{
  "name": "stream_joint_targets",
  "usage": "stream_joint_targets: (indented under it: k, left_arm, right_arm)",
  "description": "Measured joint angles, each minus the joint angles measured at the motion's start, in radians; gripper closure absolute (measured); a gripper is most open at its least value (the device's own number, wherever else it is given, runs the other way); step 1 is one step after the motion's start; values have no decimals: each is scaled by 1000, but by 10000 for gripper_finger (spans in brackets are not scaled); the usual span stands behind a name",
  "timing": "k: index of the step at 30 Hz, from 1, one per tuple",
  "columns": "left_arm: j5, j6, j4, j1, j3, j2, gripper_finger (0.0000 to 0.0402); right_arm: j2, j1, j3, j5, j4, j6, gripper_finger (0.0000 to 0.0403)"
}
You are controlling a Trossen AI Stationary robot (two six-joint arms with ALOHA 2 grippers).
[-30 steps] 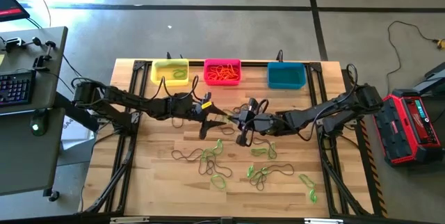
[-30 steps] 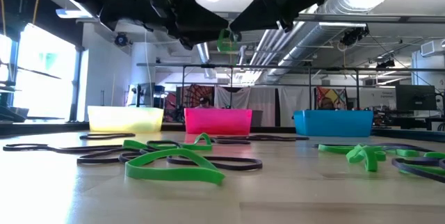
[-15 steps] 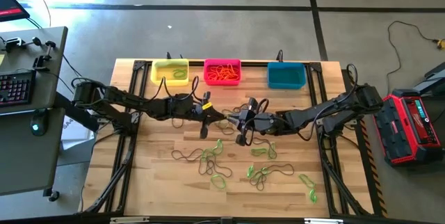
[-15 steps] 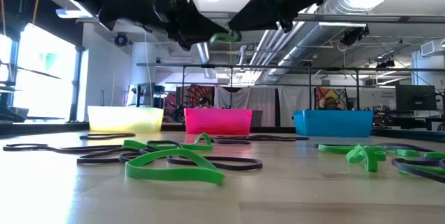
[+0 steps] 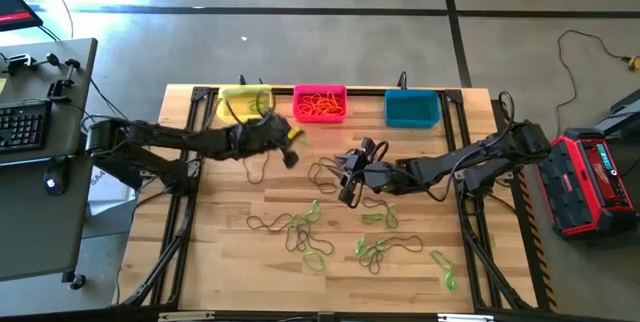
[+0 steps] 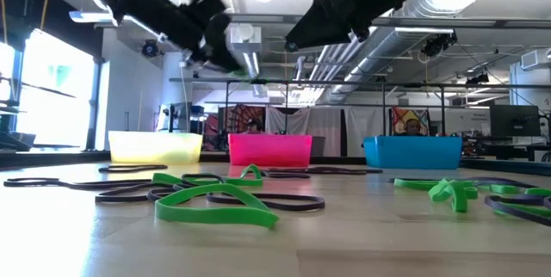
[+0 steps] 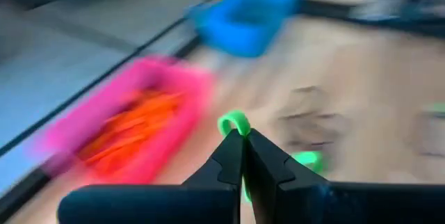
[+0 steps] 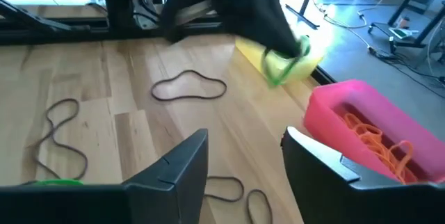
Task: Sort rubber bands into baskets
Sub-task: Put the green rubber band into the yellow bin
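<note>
The room was big w/ a grey floor, & a wood table [image 5: 250, 252] sat in the middle of it. At the far edge of the table stood 3 baskets in a row: the yellow basket [image 5: 243, 101] on the left, the pink basket [image 5: 320, 103] in the middle w/ orange bands [image 5: 319, 105] piled inside, & the blue basket [image 5: 412, 109] on the right. The left arm [image 5: 180, 140] reached in from the left side, up off the table. The right arm [image 5: 470, 162] reached in from the right side. The left gripper [image 5: 290, 144] hung in the air near the yellow & pink baskets, its fingers squeezed tight on a green band [image 7: 234, 122]; the little loop stuck out past the tips. The right gripper [image 5: 348, 170] was near the middle of the table, fingers spread wide w/ nothing between them. In the right wrist view the green band [image 8: 285, 62] hung from the other arm, well apart from those wide fingers. Lots of rubber bands lay loose on the near half of the table: green bands [image 5: 305, 227] mixed w/ dark bands [image 5: 268, 223], some crossing over each other. One more dark band [image 8: 189, 88] lay flat by itself on the wood.
</note>
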Motion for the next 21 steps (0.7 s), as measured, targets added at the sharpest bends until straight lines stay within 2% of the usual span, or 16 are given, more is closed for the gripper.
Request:
stream_joint_targets:
  k: [4, 7, 11, 16, 21]
  left_arm:
    - [-164, -54, -186, 87, 0, -74, 401]
    - [-213, -90, -305, 175, 0, -101, 401]
    - [-214, -92, -396, 308, 0, -93, 401]
    - [-195, -22, -369, 446, -1, -46, 401]
    - [-25, -3, -353, 558, -1, 20, 393]
  right_arm:
    - [0, -6, 0, 0, -22, 2, 229]
    - [0, -10, 0, 0, -25, 0, 229]
    - [0, -13, 0, 0, -26, 0, 229]
    - [0, -13, 0, -2, -34, 3, 229]
    - [0, -13, 0, -5, -37, 3, 229]
